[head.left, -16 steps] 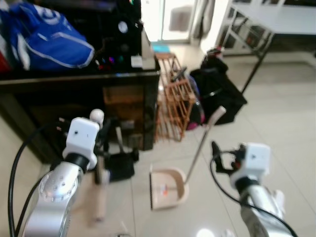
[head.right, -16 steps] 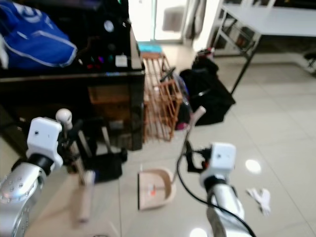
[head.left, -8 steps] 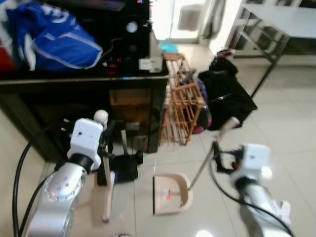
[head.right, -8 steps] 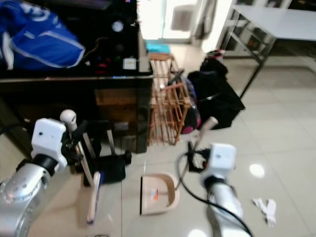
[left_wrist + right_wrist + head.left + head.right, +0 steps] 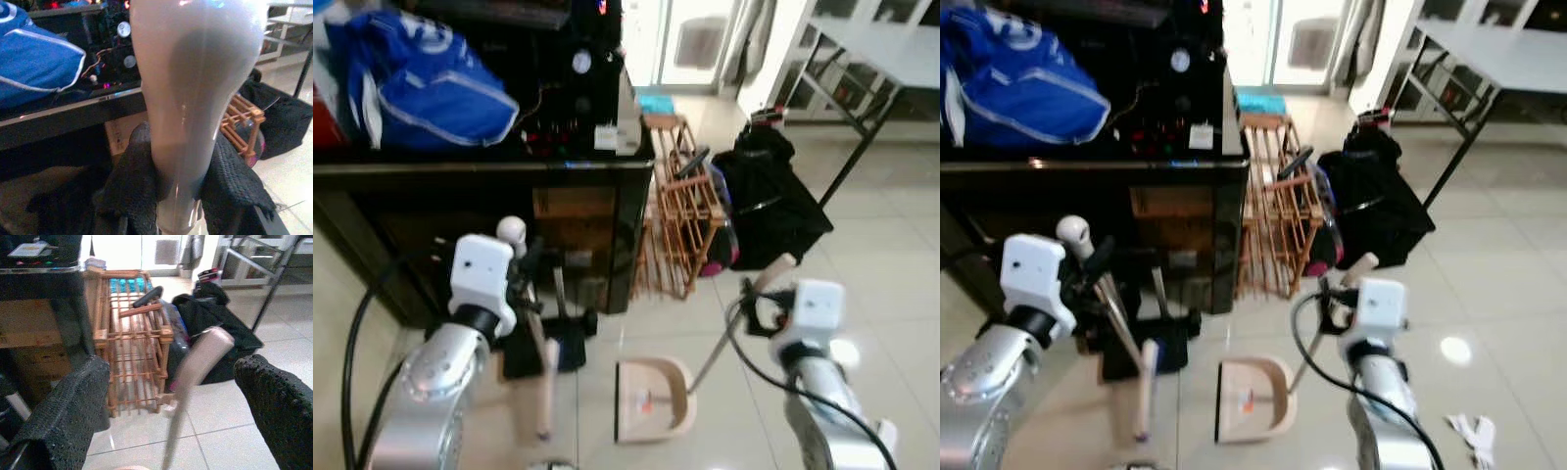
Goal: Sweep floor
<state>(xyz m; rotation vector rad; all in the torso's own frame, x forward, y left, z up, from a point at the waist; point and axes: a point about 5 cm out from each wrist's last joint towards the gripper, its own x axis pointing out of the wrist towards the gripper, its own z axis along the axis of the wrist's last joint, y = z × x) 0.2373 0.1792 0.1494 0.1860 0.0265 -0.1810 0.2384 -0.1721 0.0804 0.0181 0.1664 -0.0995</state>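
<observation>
My left gripper (image 5: pixel 525 286) is shut on the pale broom handle (image 5: pixel 190 88), its black fingers (image 5: pixel 131 181) pressed against both sides. The broom (image 5: pixel 544 384) slants down to the floor by my left side, its round knob at the top. A beige dustpan (image 5: pixel 652 411) lies on the tiles in front of me with a small red bit inside. Its long handle (image 5: pixel 196 361) leans up to the right and passes between the wide-apart fingers (image 5: pixel 66 401) of my open right gripper (image 5: pixel 1334 294), touching neither.
A black cabinet (image 5: pixel 470 196) with a blue bag (image 5: pixel 411 83) on top stands to the left. Beside it are a wooden rack (image 5: pixel 675 211) and a black bag (image 5: pixel 773 201). A table (image 5: pixel 1489 49) is far right. A white scrap (image 5: pixel 1474 428) lies on the tiles.
The whole view has shifted as I moved. The broom's lower end has swung a little right, toward the dustpan. The dustpan handle has come between my right fingers.
</observation>
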